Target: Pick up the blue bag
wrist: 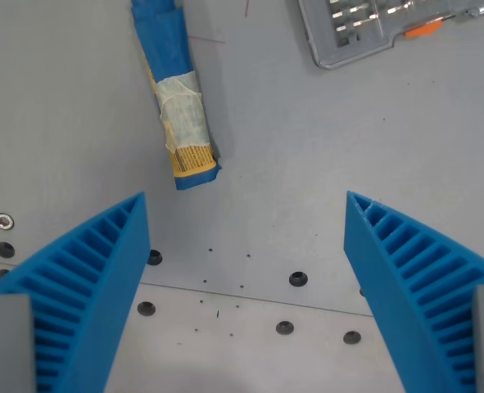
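The gripper (246,221) hangs spread wide and empty above the grey tabletop (307,164), the blue bag (176,90) lying ahead, a clear plastic case of metal bits (364,29) nearby.

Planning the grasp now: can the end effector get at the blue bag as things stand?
Probably yes. The end effector is open with nothing between its fingers, and the blue bag lies alone on the table, apart from the clear plastic case.

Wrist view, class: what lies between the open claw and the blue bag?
Nothing. In the wrist view, only bare grey table separates the claw from the blue bag.
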Robot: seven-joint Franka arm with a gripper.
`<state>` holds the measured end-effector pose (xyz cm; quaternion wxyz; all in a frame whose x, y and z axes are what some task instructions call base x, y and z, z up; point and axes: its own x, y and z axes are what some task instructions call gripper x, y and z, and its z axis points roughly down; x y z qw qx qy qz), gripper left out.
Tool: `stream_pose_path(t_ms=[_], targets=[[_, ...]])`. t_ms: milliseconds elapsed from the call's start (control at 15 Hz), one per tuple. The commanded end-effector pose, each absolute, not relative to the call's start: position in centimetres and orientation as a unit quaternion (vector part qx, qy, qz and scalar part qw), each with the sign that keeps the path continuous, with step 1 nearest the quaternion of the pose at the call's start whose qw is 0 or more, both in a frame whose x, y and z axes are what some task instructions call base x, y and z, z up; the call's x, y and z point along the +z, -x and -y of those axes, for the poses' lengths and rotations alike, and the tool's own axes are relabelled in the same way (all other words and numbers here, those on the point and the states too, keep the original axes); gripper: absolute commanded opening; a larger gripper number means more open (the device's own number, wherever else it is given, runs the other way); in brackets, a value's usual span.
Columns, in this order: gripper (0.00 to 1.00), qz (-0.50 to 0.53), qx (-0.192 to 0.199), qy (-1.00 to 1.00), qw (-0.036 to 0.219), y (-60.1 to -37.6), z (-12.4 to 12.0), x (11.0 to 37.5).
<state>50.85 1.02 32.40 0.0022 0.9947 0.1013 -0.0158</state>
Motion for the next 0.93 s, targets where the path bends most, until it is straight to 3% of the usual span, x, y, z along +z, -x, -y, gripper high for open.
stream_pose_path(t_ms=[67, 933], targets=[[1.00, -0.118, 0.042, -0.992, 0.002, -50.2, -0.8, 31.7], [1.00, -0.128, 0.040, -0.991, 0.000, -50.0, -0.6, 29.2]])
